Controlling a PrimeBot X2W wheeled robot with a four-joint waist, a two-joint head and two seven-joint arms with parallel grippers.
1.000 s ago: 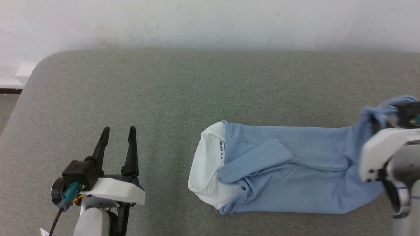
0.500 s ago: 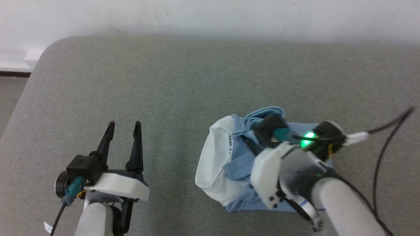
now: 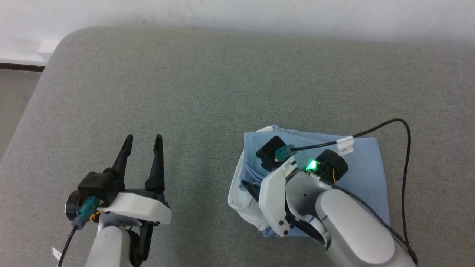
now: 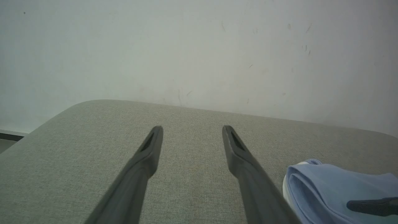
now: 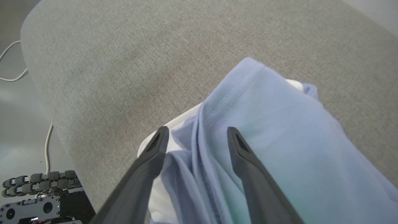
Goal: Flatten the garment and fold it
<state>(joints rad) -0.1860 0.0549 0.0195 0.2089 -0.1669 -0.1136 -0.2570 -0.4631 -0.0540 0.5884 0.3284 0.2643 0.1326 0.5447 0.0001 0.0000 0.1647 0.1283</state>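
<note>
The garment (image 3: 365, 167), a light blue shirt with white lining at its left edge, lies folded in half on the grey fabric table (image 3: 185, 92). My right gripper (image 5: 197, 133) is over the garment's left part, open, its fingers straddling a fold of blue cloth (image 5: 279, 124) without pinching it. One of its dark fingers (image 3: 249, 188) pokes out near the white edge. My left gripper (image 3: 144, 139) stands open over bare table, well left of the garment and holding nothing. In the left wrist view my left gripper (image 4: 192, 130) is open, with the garment (image 4: 326, 186) at lower right.
A pale wall (image 3: 237, 15) runs behind the table. The table's rounded left corner (image 3: 55, 48) drops to the floor. A black cable (image 3: 405, 148) loops from my right wrist over the garment. The robot base (image 5: 31, 205) and floor cables sit below the table edge.
My right gripper carried the garment's right end leftward over the collar end, folding it in half, then opened and let go. The head camera shifted a little; my left arm stayed put.
</note>
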